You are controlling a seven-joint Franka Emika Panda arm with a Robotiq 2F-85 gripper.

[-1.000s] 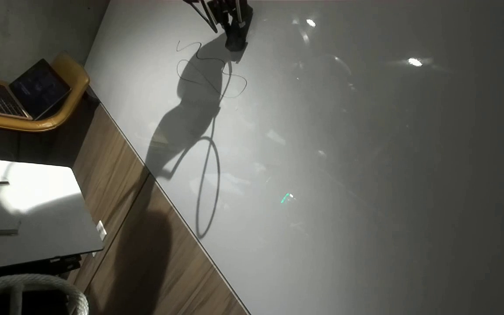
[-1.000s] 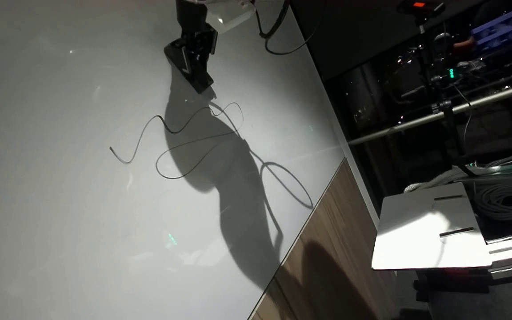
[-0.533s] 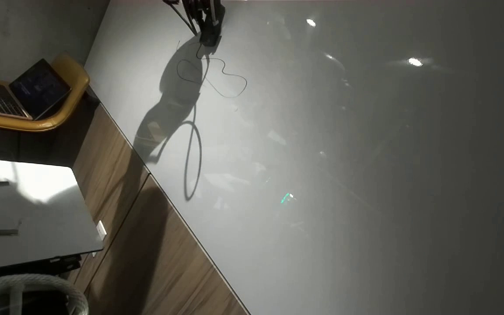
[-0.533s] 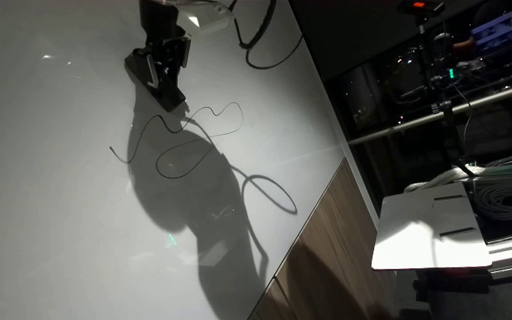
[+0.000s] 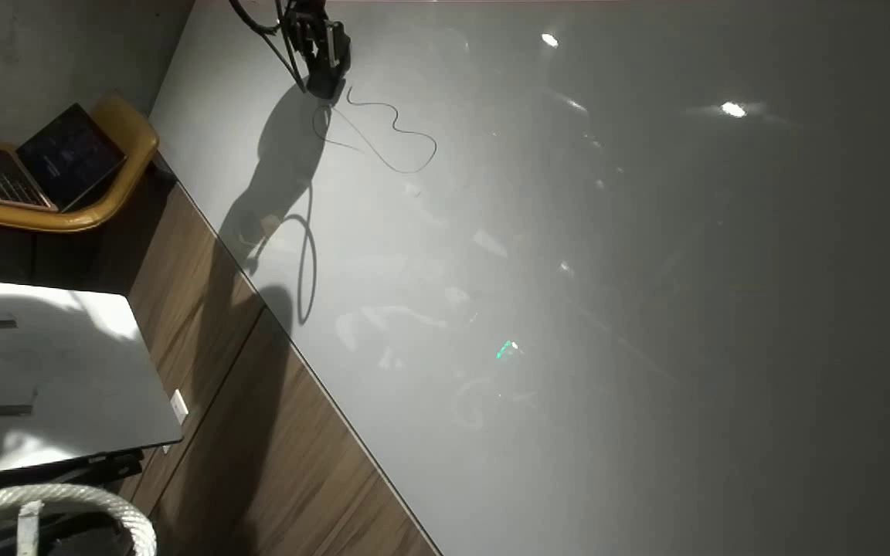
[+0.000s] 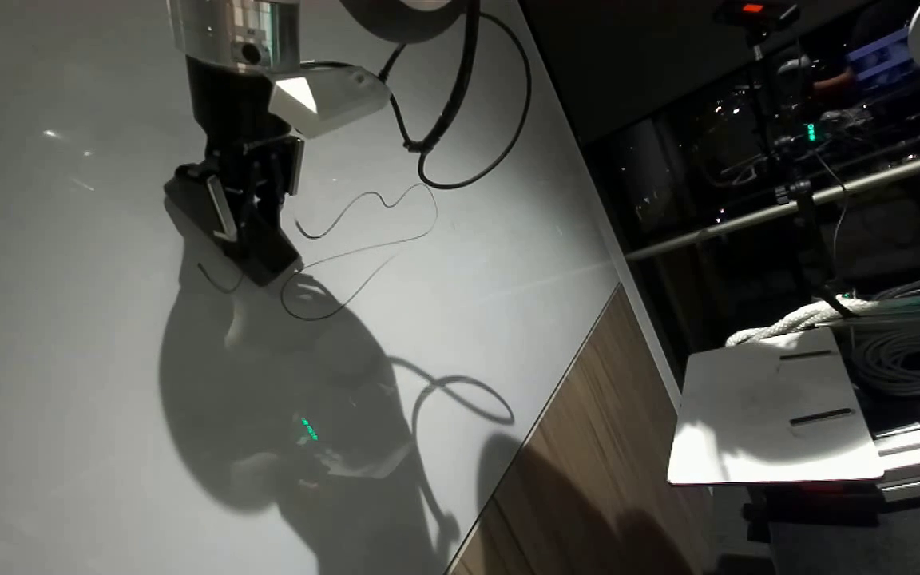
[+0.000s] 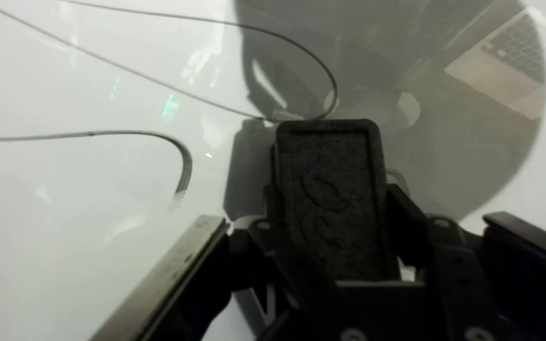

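Wrist view, left to right: thin dark drawn line curling over glossy whiteboard; mid-frame, black rectangular block [image 7: 332,161] with curved molded marks, gripper [image 7: 333,208] clamped on it from both sides. Block-to-whiteboard contact unclear. Drawn loop runs past block's far end. In an exterior view, left to right: open laptop [image 5: 47,166] on yellow chair [image 5: 74,221], gripper at whiteboard, drawn line just beside it.

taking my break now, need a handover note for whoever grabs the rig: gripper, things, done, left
Gripper: shut on the block.
Block: over or right beside the line; touching the whiteboard or not, cannot tell.
Line: on the whiteboard; in an exterior view it shows on both sides of the block.
Done: block gripped.
Left: block not yet let go; much of the line visible.
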